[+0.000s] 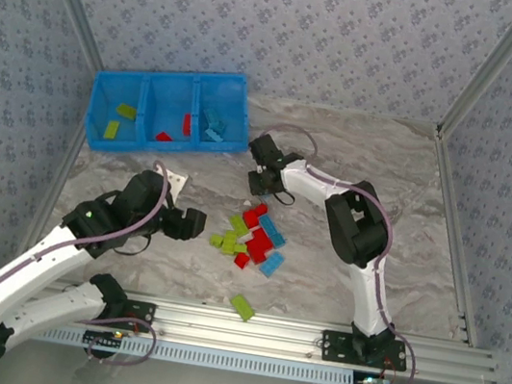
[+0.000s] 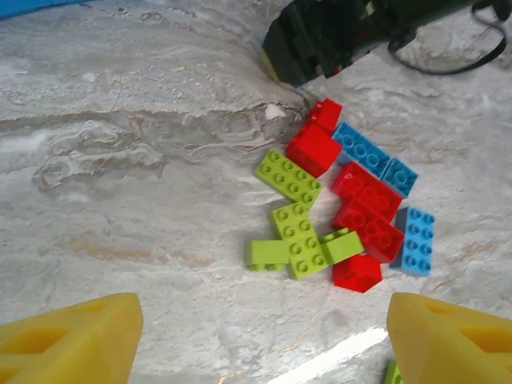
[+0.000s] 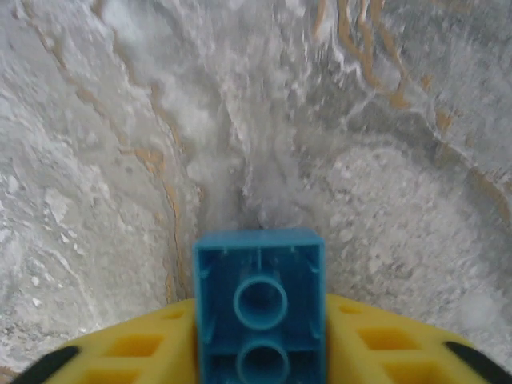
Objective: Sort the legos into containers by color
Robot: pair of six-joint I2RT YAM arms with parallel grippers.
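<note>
Between the yellow fingers (image 3: 136,352) of the right tool (image 3: 258,360), one light blue brick (image 3: 260,300) is clamped, hollow underside toward the wrist camera, over bare marbled table (image 3: 160,120). Top view puts this tool just right of the bin (image 1: 170,86), near its right end and above the pile. Loose legos (image 1: 251,235) lie bunched mid-table: lime green bricks (image 2: 292,232) on the pile's left, red bricks (image 2: 364,208) in the middle, light blue ones (image 2: 376,156) on the right edge, many touching or overlapping. One lone green brick (image 1: 242,307) sits apart, near the front rail. Bin contents: left compartment (image 1: 105,110) holds two lime green bricks, middle compartment (image 1: 167,110) holds red pieces, right compartment (image 1: 234,115) holds light blue pieces. Left tool (image 2: 260,344) hangs over the table on the pile's near-left side, fingers (image 2: 72,336) spread wide apart, nothing between them, pile directly ahead in its wrist view. Dark body of the right arm shows at the top of that view, beyond the pile.
</note>
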